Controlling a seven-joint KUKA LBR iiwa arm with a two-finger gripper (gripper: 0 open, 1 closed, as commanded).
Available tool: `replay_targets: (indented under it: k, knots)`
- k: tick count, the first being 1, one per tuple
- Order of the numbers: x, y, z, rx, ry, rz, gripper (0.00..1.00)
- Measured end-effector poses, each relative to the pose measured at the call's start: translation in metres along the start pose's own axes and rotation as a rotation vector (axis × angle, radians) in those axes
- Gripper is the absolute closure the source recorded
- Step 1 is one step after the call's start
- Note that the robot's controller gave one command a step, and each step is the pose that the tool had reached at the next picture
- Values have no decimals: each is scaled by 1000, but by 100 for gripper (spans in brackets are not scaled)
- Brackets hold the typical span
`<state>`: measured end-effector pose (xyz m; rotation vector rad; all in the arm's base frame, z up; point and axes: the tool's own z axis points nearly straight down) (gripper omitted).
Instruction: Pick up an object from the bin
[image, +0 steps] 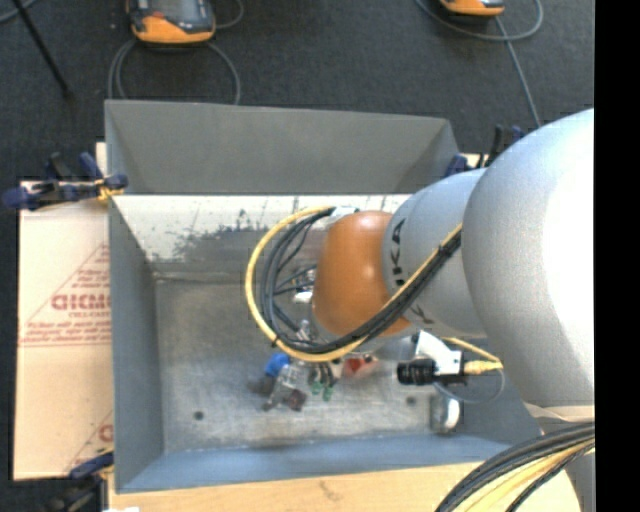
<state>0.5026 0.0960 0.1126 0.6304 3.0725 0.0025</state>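
Here, end effector (292, 372) low over small heap (300, 390), bin (190, 330) front-centre; grip state, heap axes unclear

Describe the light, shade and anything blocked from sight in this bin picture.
Camera view: light falls brightest on the bin's back wall and the white arm; the left wall and near wall lie in shade; the arm with its orange cover hides the bin's middle, leaving a small heap visible below it.
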Motion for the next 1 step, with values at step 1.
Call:
replay_targets:
  k: [1]
  knots:
    - [-2, 0, -60, -1, -1, -7, 100]
